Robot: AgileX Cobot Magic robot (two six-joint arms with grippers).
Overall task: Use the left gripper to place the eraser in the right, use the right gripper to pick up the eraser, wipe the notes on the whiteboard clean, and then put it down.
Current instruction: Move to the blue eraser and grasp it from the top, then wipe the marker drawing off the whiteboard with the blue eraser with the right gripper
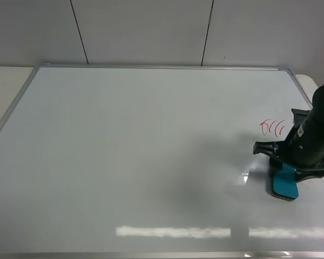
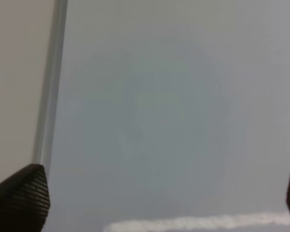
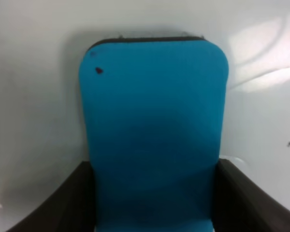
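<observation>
Over at the right edge of the glossy white whiteboard (image 1: 124,151), the right end effector (image 3: 152,198) pinched a teal-blue rounded-rectangle eraser (image 3: 152,121), dark felt base, tiny dark speck on top.

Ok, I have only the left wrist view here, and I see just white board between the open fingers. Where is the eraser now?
Observer: The eraser is on the whiteboard, near its right edge in the high view.
Operator: Does the right gripper have it?
Observer: Yes. The right gripper is down over it, and the right wrist view shows a finger against each long side, with no gap.
Operator: And the notes, are they wiped?
Observer: No, the red notes are there, just beyond the eraser and apart from it.
</observation>
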